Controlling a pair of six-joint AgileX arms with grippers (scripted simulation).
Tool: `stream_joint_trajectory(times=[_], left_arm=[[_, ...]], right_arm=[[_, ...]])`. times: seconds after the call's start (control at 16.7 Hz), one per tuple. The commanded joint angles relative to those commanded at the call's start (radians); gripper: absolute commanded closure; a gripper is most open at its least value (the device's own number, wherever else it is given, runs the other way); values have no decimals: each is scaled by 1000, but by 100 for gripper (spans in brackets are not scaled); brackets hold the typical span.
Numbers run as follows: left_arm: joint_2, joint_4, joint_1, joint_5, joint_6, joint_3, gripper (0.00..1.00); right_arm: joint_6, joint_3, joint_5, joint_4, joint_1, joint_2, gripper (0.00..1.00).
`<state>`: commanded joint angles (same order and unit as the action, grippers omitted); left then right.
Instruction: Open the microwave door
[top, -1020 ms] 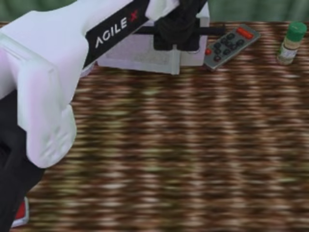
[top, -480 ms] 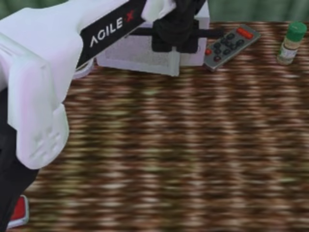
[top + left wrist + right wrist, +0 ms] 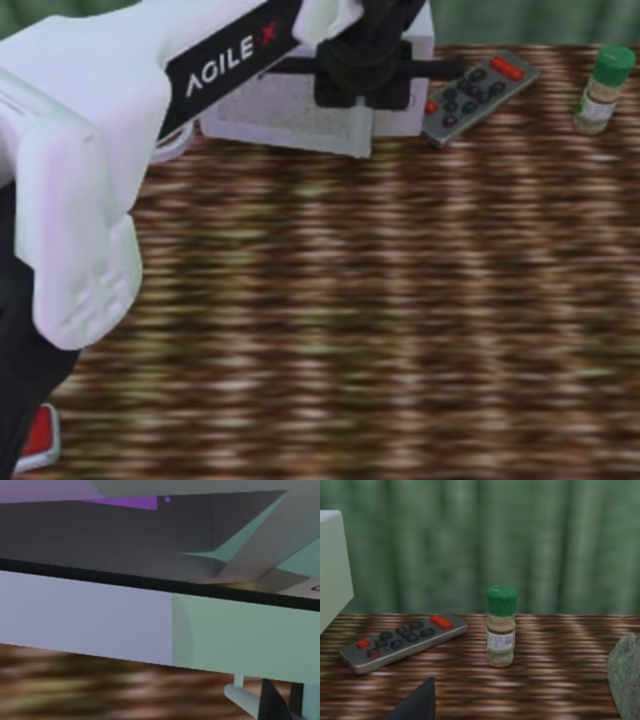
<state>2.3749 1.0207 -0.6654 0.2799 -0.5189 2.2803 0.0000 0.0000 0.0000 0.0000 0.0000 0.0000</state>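
Note:
The pale microwave [image 3: 417, 42] stands at the table's far edge, mostly hidden under my left arm. The microwave door [image 3: 285, 118] hangs slightly ajar, its handle edge swung toward the front. My left gripper [image 3: 362, 103] is shut on the slim bar handle [image 3: 362, 132]. In the left wrist view the door [image 3: 85, 612] fills the picture, with the dark oven interior [image 3: 125, 535] behind it. There the handle [image 3: 240, 696] runs into a dark finger [image 3: 272, 704]. My right gripper [image 3: 465, 714] is outside the top view, low over the table and open, one fingertip [image 3: 422, 702] showing.
A dark grey remote [image 3: 478, 92] with red buttons lies just right of the microwave. A green-capped spice bottle [image 3: 603, 88] stands at the far right. A red and white item [image 3: 40, 437] sits at the near left corner. A mottled grey shape [image 3: 626, 680] edges the right wrist view.
Over the first half second my left arm drew a little to the left, and the door's handle edge came slightly forward. Since then almost nothing has moved.

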Motion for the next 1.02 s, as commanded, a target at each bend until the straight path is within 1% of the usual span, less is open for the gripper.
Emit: stream_joint_trajectory(times=[0.78, 1.02], left_arm=[[0, -5, -7, -5, -1, -3, 100], [-69, -63, 3, -22, 48, -117, 100]], right_arm=[[0, 0, 0, 0, 0, 0, 0], [0, 0, 0, 0, 0, 0, 0]])
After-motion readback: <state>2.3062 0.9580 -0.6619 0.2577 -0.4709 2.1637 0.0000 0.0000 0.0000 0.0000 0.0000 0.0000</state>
